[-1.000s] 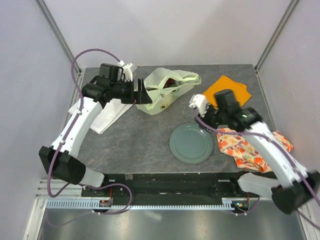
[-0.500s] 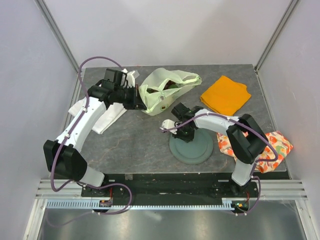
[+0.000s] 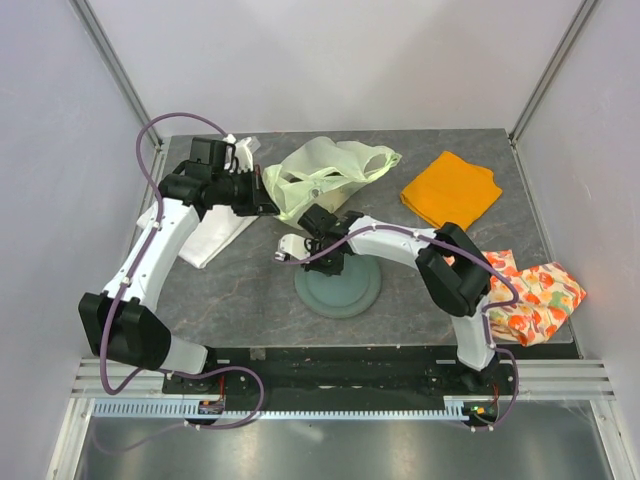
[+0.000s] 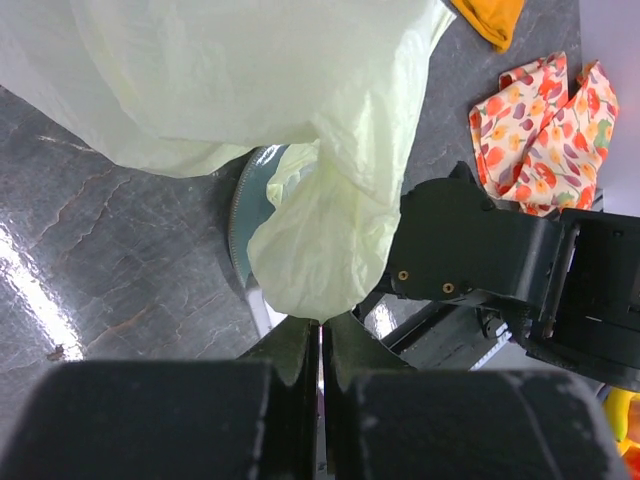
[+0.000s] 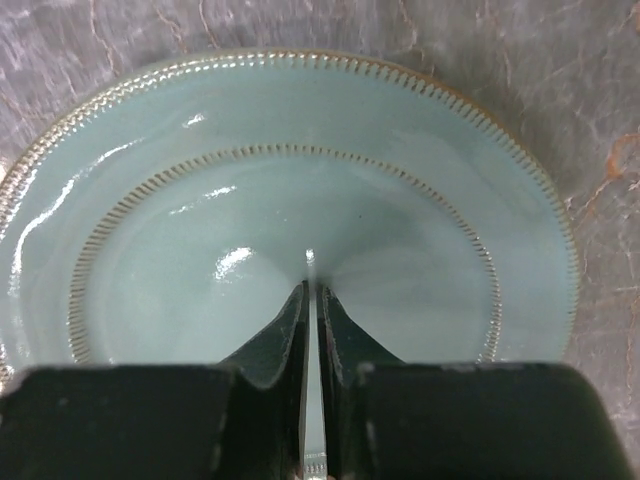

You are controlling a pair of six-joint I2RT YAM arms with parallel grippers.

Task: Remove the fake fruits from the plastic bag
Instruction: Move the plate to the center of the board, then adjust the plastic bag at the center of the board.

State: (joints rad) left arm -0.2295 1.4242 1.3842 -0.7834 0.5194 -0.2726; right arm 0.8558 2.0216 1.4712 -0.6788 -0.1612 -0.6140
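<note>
**L grip pinching bag, R grip closed over plate**

Top view: L gripper (image 3: pixel 268 203) is clamped on the near edge of the plastic bag (image 3: pixel 325 170). The bag's bulk lies just beyond its tips (contents can't be made out). R gripper (image 3: pixel 333 262) points down at the grey-green plate (image 3: pixel 345 305) directly beneath it, w/ the bag just behind its wrist.

L wrist view: fingers (image 4: pixel 295 345) are pressed tight, a fold of bag pinched at the tips. The rest of the bag billows ahead. The plate rim peeks out ahead-left, the R arm's black housing (image 4: pixel 480 255) sits ahead-right, and the fruit-print cloth (image 4: pixel 545 120) lies further on.

R wrist view: fingers are nearly together w/ only a slit, nothing btw them. The tips are over the plate's centre; can't tell if touching.
</note>
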